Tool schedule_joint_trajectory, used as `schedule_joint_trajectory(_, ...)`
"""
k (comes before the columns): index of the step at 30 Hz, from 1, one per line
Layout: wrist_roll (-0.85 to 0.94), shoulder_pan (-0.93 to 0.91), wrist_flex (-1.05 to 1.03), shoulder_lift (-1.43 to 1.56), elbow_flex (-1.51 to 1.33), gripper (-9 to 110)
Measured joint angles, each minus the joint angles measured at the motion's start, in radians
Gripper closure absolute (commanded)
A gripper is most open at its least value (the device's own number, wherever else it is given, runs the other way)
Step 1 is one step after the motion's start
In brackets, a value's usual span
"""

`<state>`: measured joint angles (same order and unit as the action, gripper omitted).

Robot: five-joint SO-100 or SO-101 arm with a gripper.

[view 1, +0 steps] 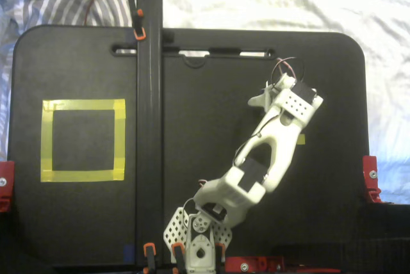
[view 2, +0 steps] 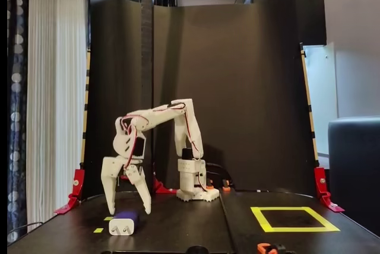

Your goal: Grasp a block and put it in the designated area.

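Observation:
In a fixed view from the front, the block [view 2: 126, 215] lies on the black board at the left, dark navy with a white end face and two small prongs towards the camera. My gripper [view 2: 128, 210] is open, pointing down, with one finger on each side of the block and its tips near the board. In a fixed view from above, the white wrist covers the block and only one finger [view 1: 258, 100] of the gripper [view 1: 269, 96] shows. The designated area [view 1: 83, 104] is a yellow tape square far left in the view from above and at the right [view 2: 261, 218] in the front view.
A long black bar [view 1: 148, 114] clamped to the board lies between the arm and the yellow square. Tiny yellow markers [view 1: 300, 138] [view 2: 98, 230] lie near the block. Red clamps [view 1: 370, 178] hold the board's edges. Black panels [view 2: 237, 88] wall the back.

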<state>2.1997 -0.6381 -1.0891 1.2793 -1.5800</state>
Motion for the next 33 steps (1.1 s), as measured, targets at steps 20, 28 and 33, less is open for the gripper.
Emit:
schedule_joint_trajectory(20,0.0,0.012,0.069,-0.08,0.009,68)
schedule_joint_trajectory(28,0.0,0.012,0.066,-0.084,0.009,70)
schedule_joint_trajectory(33,0.0,0.011,0.066,-0.094,0.009,80)
